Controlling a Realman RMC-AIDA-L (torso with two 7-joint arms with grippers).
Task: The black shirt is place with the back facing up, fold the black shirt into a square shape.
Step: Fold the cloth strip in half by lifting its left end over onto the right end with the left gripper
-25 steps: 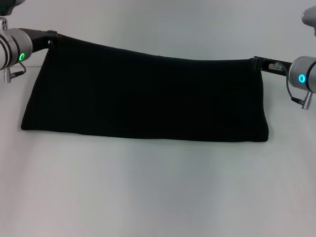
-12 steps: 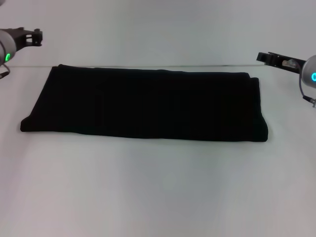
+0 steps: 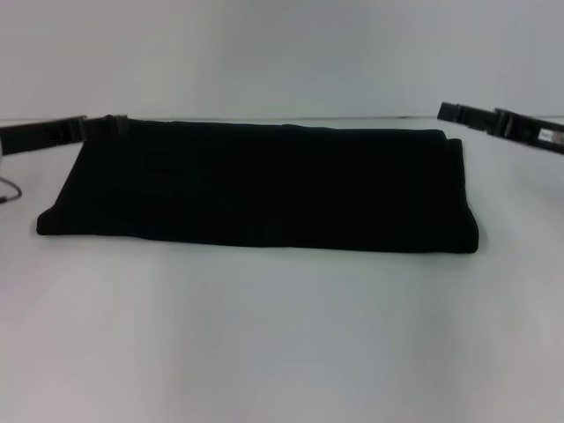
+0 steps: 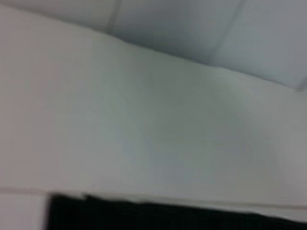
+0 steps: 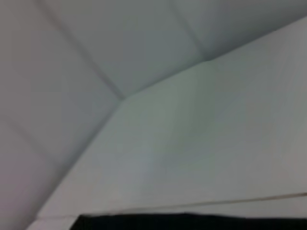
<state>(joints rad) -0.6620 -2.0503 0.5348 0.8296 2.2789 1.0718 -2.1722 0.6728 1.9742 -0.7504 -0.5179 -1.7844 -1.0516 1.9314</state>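
The black shirt [image 3: 260,185] lies folded into a long flat band on the white table [image 3: 282,335], with the left gripper [image 3: 53,132] at its far left corner and the right gripper [image 3: 498,122] just beyond its far right corner. The step in hand appears to be the crosswise fold: each end corner should be pinched squarely and carried across level so edges align. Both grippers are open and empty, and both wrist views show only a cropped strip of black fabric.

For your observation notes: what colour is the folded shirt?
Plain black shirt, clearest in the head view.
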